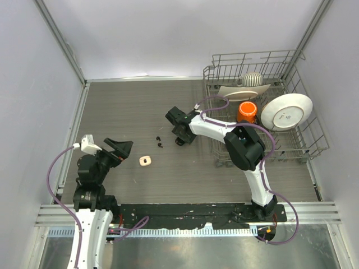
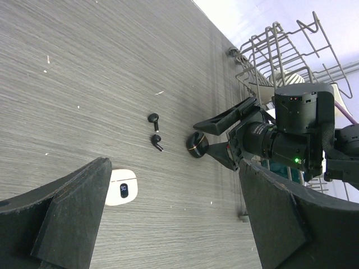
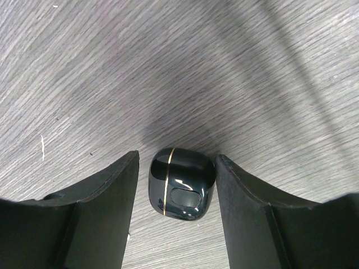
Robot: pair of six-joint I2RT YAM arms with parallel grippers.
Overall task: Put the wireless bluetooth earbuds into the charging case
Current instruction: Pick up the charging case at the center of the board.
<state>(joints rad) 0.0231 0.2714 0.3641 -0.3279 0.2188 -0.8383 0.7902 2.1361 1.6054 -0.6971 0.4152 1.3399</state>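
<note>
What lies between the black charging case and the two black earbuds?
Nothing. In the left wrist view, only bare table separates the black charging case from the two black earbuds. The right end effector straddles the case.

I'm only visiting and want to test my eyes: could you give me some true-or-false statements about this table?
The right gripper straddles the black case. True.
The black earbuds sit inside that case. False: they lie loose on the table.
The left gripper grips the white case. False: it is open, the case lying apart on the table.
An orange cup sits in the dish rack. True.
</note>
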